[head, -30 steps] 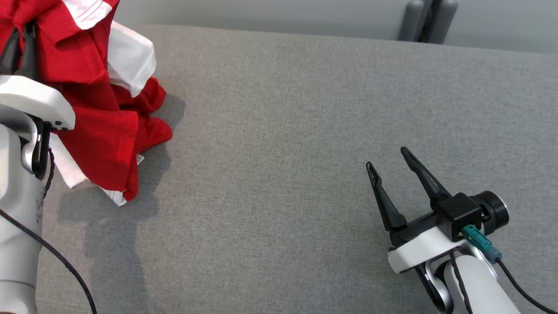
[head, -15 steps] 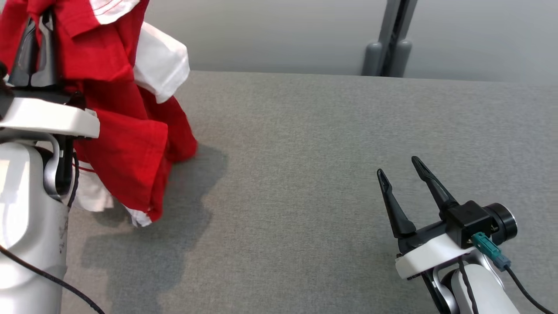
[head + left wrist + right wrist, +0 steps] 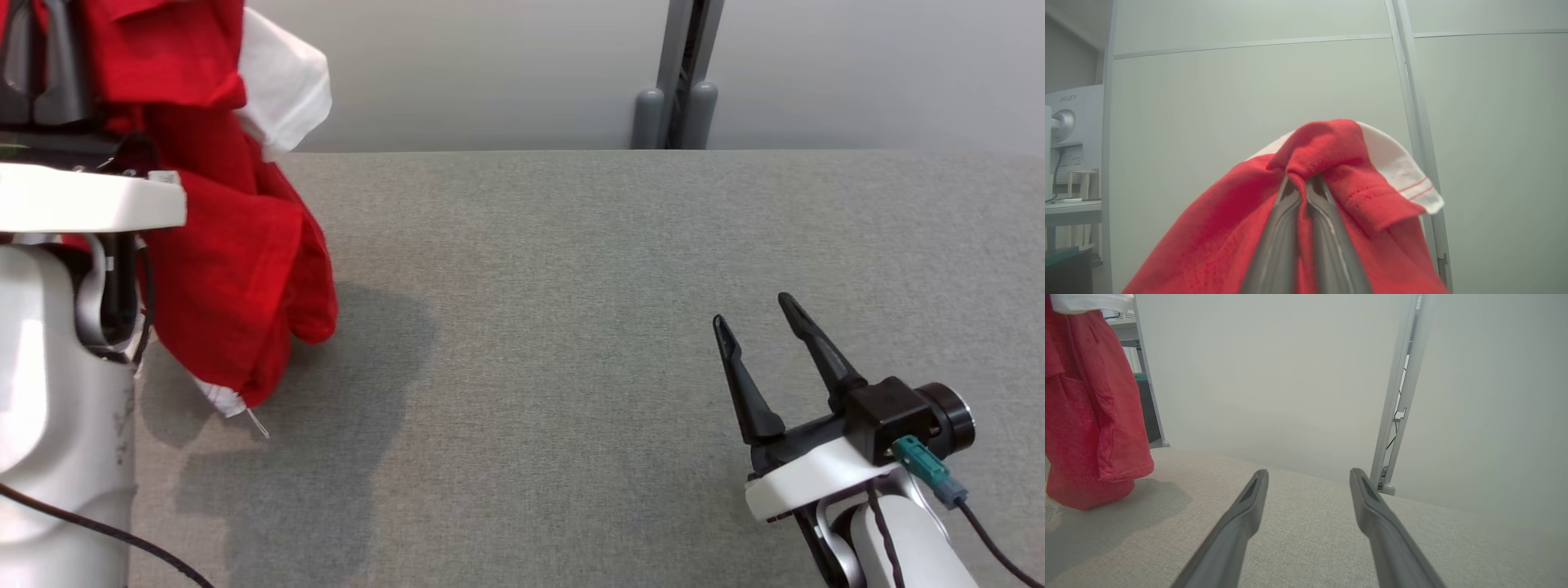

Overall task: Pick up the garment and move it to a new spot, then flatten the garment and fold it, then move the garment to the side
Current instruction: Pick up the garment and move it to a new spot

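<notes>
My left hand (image 3: pixel 1303 179) is clamped shut on a bunched fold of the red and white garment (image 3: pixel 229 269). The garment hangs from it over the left end of the grey counter (image 3: pixel 571 327), and I cannot tell whether its lowest hem touches the surface. My right hand (image 3: pixel 752 309) hovers low at the counter's right, fingers spread wide, holding nothing, well apart from the garment. The pinch takes only a small fold, so I judge the fabric could slip free in transit, or the trailing hem could drag and land crumpled
</notes>
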### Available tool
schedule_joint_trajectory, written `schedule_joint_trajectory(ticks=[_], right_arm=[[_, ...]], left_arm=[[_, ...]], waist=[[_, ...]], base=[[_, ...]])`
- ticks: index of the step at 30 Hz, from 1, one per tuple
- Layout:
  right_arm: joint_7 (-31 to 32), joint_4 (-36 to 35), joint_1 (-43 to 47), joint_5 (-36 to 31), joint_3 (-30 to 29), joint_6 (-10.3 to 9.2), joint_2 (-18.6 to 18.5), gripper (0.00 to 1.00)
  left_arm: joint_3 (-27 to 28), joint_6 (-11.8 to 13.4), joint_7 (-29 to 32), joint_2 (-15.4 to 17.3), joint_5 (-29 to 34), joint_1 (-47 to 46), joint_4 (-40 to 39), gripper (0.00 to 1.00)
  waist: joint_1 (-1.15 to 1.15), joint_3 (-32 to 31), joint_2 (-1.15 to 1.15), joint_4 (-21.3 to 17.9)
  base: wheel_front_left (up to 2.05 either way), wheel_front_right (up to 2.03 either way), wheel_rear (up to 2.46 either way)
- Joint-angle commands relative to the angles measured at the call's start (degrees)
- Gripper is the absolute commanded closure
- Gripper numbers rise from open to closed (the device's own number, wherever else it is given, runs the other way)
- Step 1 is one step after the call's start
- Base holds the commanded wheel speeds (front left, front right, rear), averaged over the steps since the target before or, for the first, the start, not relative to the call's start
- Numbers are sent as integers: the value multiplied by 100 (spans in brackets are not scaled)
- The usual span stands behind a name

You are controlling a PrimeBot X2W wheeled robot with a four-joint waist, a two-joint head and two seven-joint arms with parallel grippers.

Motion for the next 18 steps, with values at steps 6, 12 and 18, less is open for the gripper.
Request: schedule_joint_trajectory(ticks=[6, 12, 18], right_arm=[[-29, -74, -118, 40, -163, 1, -26, 0], [-29, -145, -172, 11, -337, 1, -25, 0], [-29, -439, -293, 87, -693, 1, -23, 0]], left_arm=[[-341, -150, -11, -351, 29, -284, -313, 100], [-803, -240, 1, -734, -88, -454, -285, 100], [-1339, -119, -3, -988, -265, -407, -43, 100]], waist=[[0, 28, 0, -318], [0, 39, 0, -732], [0, 219, 0, -1312]], base=[[0, 0, 0], [0, 0, 0], [0, 0, 0]])
